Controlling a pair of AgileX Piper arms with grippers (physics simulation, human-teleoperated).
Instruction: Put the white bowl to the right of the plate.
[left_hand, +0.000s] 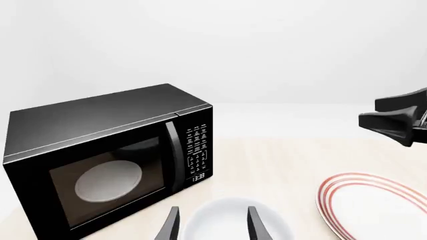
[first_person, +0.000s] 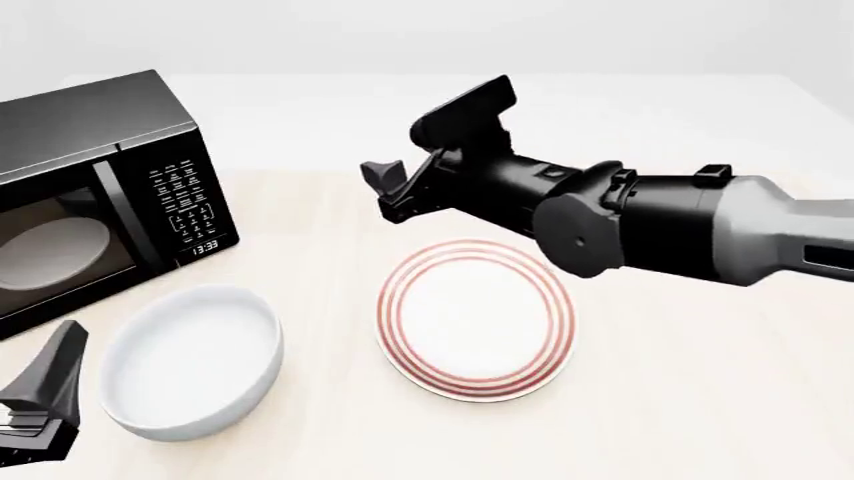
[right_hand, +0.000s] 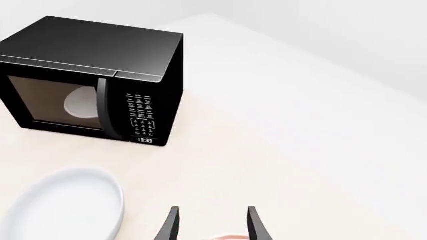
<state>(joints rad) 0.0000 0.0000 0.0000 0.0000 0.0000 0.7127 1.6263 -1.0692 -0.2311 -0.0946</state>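
Right claw (first_person: 387, 185) spread above bare table (first_person: 694, 400) past plate (first_person: 477, 318) rim; white bowl (first_person: 191, 360) left of plate.

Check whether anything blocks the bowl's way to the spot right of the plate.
The white bowl sits left of the plate, so the plate itself lies across the direct path. The right arm hangs above it. The table beyond shows nothing.
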